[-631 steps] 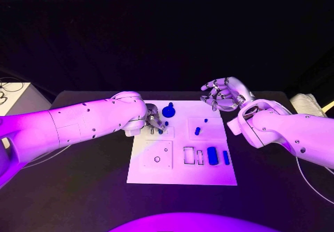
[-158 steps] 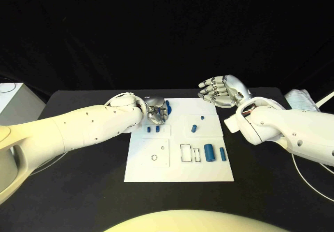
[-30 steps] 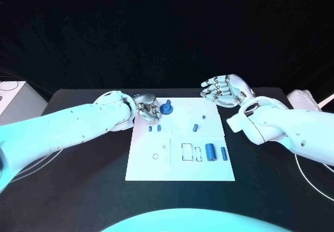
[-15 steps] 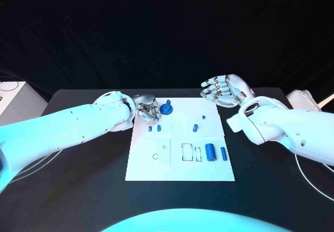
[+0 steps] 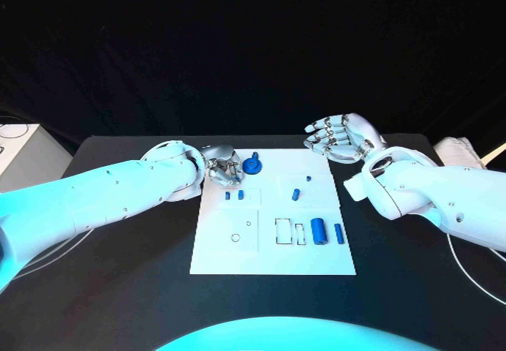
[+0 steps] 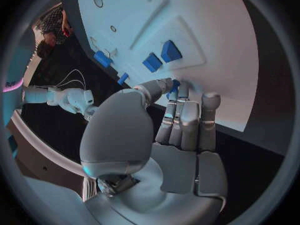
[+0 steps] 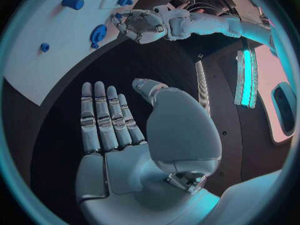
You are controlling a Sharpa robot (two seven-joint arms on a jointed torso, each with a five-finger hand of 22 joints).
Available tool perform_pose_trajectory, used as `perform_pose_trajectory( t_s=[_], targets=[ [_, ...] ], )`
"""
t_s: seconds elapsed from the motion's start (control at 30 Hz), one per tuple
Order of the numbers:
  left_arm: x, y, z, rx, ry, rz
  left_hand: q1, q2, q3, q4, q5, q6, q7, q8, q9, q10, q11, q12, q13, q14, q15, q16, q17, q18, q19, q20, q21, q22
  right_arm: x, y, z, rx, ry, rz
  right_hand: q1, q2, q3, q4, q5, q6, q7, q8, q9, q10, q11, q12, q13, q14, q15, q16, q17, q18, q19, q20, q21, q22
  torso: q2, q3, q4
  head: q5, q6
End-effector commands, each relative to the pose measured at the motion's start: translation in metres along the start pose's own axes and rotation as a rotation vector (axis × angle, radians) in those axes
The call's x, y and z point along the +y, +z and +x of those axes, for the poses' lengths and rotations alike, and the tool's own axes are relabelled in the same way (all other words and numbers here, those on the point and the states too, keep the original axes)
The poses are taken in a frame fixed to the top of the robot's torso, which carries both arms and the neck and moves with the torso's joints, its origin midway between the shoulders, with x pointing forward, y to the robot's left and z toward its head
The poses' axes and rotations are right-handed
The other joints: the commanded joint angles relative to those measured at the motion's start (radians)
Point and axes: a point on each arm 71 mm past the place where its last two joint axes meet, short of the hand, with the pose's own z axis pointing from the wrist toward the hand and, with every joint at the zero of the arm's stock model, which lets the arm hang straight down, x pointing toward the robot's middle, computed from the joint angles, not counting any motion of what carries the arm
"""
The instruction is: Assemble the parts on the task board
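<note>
Two hands are up at the far end of the task board, which lies in the middle of the black bench. My left hand sits at the board's far left corner, fingers curled down toward the white surface. In my left wrist view the fingers lie close together with the thumb tucked against them, and a sliver of blue shows at the tips; whether I am pinching that piece or only touching it, I cannot tell. Just beside that hand stands the round blue knob part, upright on the board. Near it, a little closer to me, two small blue blocks lie side by side. Toward the board's middle rests a short blue peg, with a tiny blue stud just beyond it. Closer to me, on the right half, a thick blue cylinder lies next to a slim blue bar. My right hand hovers off the board's far right corner, over the bench, palm showing, fingers nearly straight and close together, holding nothing.
</note>
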Motion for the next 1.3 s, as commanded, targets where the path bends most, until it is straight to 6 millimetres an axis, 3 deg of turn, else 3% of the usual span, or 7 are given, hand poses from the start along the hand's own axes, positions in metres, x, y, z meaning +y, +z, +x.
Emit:
perform_pose_trajectory(
  t_s=[0.03, 0.73, 1.3],
  targets=[
    [0.000, 0.000, 0.005, 0.009, -0.002, -0.005, -0.011, -0.003, -0.004, 0.002, 0.004, -0.016, 0.001, -0.012, -0.004, -0.004, -0.001, -0.009, 0.001, -0.008, -0.001, -0.006, -0.005, -0.005, -0.010, 0.001, -0.008, -0.003, 0.001, 0.000, 0.001, 0.011, 0.000, -0.014, -0.003, 0.006, -0.004, -0.001, 0.004, 0.008, 0.055, -0.004, -0.002, 0.008, 0.000, -0.002, -0.001, 0.007, -0.003, -0.004, -0.001, 0.006, 0.002, 0.000, -0.001, -0.001, 0.001, 0.0009, 0.0000, -0.001, 0.000],
    [0.003, -0.002, 0.004, -0.012, 0.004, -0.018, -0.024, -0.014, -0.006, 0.008, 0.004, -0.052, 0.000, -0.039, -0.014, 0.002, -0.003, -0.019, 0.006, -0.017, -0.002, -0.011, -0.026, -0.004, -0.010, 0.001, -0.017, -0.011, 0.000, -0.001, -0.001, 0.006, -0.006, -0.011, -0.003, 0.006, -0.005, -0.001, 0.004, 0.007, 0.055, -0.004, -0.002, 0.007, 0.000, -0.003, -0.002, 0.007, -0.003, -0.005, -0.002, 0.006, 0.002, 0.000, -0.002, -0.002, 0.001, 0.0000, 0.0000, -0.002, 0.002],
    [0.011, -0.006, 0.002, -0.010, -0.001, -0.038, -0.023, -0.013, -0.005, 0.008, 0.004, -0.046, 0.001, -0.037, -0.014, 0.004, -0.004, -0.021, 0.008, -0.020, -0.003, -0.012, -0.033, -0.003, -0.010, 0.001, -0.019, -0.013, -0.003, 0.000, -0.002, 0.014, -0.016, 0.001, 0.007, 0.004, -0.003, -0.010, 0.001, 0.006, 0.054, -0.006, -0.005, 0.004, 0.000, -0.006, -0.002, 0.006, -0.002, -0.010, -0.008, 0.006, 0.002, 0.001, -0.001, -0.013, 0.000, 0.0005, -0.0005, -0.001, 0.005]
  ],
)
